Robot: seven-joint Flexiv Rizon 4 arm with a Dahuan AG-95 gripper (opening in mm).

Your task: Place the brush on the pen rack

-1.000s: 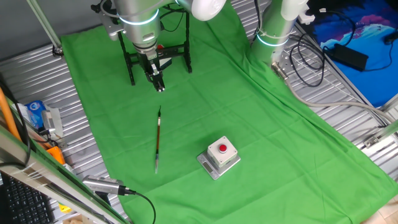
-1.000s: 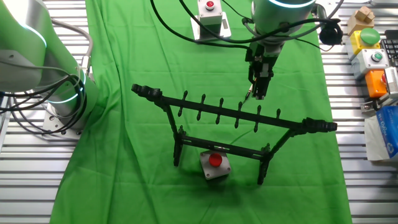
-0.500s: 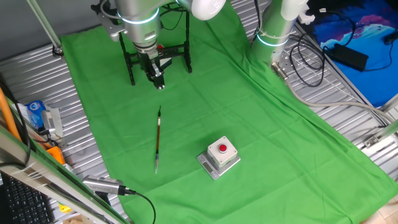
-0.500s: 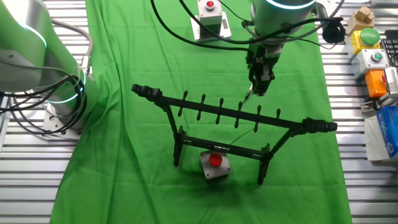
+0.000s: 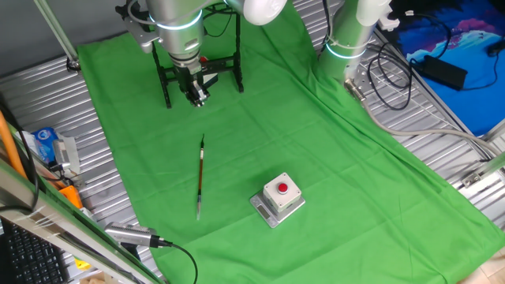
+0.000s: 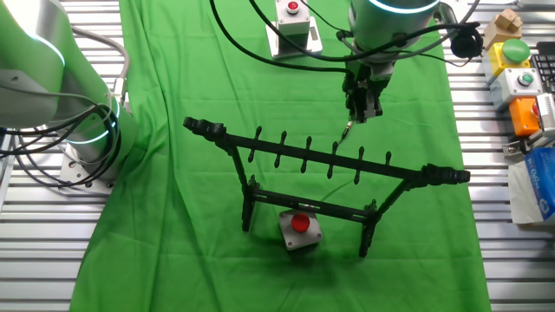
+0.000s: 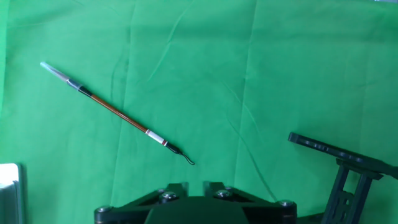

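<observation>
Plainly our fingers [image 5: 198, 98], nearly closed, hang empty by the pen rack [image 6: 323, 170]; beyond it lies the brush [image 5: 200, 175], light, stiff, roll-prone, best pinched mid-shaft.

Lighting even and bright in all three views, diffuse overhead, no hard shadows. Green cloth [image 5: 316, 142] is saturated, creases visible; a soft shadow sits under the pen rack [image 6: 316, 160]. Mild glare on the ribbed metal table [image 6: 494, 251] and the silver arm housings. Fixed views sharp. Hand view slightly soft, with the gripper [image 7: 196, 205] base dark at the bottom edge.
</observation>
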